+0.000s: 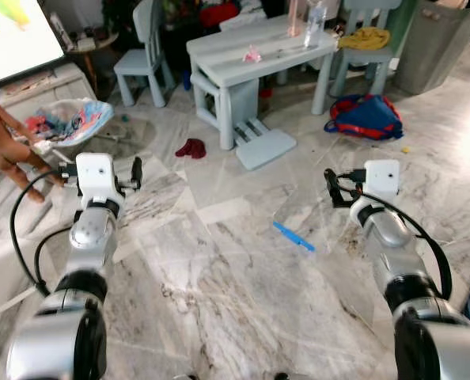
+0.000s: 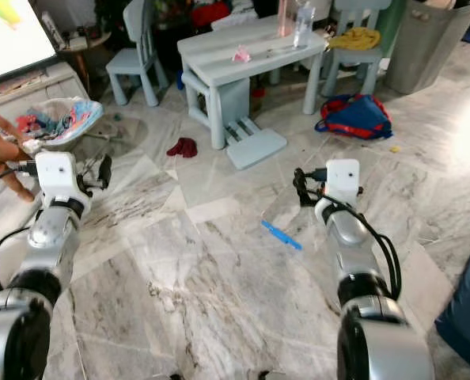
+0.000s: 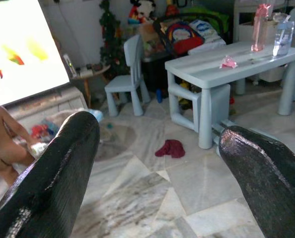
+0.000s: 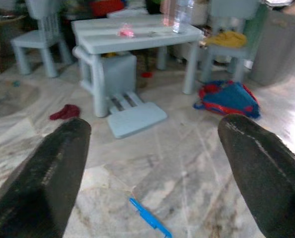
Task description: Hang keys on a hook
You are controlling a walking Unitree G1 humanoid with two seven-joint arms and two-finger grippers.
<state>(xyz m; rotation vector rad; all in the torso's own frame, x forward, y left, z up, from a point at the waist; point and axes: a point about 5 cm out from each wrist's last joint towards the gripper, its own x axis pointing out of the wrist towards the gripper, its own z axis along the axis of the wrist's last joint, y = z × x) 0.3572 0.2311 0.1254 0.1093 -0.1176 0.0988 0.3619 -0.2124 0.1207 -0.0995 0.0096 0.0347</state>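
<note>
While both arms are raised over the marble floor (image 1: 219,261), I log the scene against one landmark, the pale blue table (image 1: 243,49).

- Left gripper (image 1: 100,169): well short of the table, toward the robot's left, fingers (image 3: 53,173) spread wide, holding nothing.
- Right gripper (image 1: 342,188): short of the table, toward the robot's right, also spread wide and empty.
- Person's hand (image 1: 5,150): far to the left of the table, just beside the left gripper, offering nothing.
- Blue tool (image 1: 293,236): on the floor, between the two grippers, nearer the right one.
- Hook: I cannot make one out.

Step in hand, as I judge it: holding both grippers open, nothing yet grasped. Next move calls for drawing the left gripper back, open and empty — then finding the hook.
</note>
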